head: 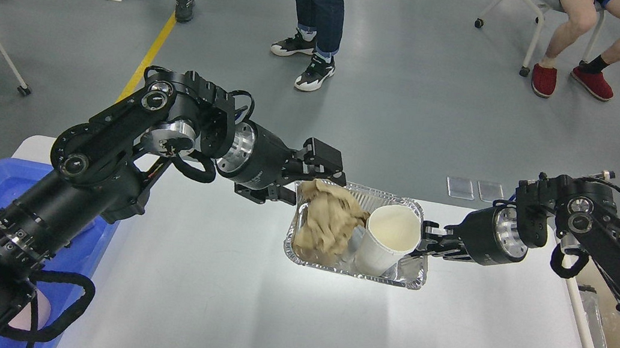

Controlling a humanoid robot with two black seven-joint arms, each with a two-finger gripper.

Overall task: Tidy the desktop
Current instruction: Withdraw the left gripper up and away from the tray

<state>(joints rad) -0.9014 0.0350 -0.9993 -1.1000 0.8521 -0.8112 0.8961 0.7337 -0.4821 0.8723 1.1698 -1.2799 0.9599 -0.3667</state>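
The desktop [277, 321] stretches wide and white across the lower part of the head view, bare and glossy in the near half. Held in the air above it, just right of center, is the foil tray [354, 272], and inside it a crumpled brown paper wad [330, 225] fills the left side while a white paper cup [388, 240] stands, tilted a little, on the right, the two close side by side. The left gripper [320, 163] hangs at the tray's far-left corner, right above the wad; its fingers look parted, though whether they touch the paper is hard to tell from here. Over on the other side, the right gripper [428, 239] sits against the tray's right end beside the cup, dark and seen from the side, so I cannot tell how far its fingers are spread or whether they grip the rim. A blue plastic tray [96, 229] rests at the desktop's left edge, mostly hidden beneath the left arm.
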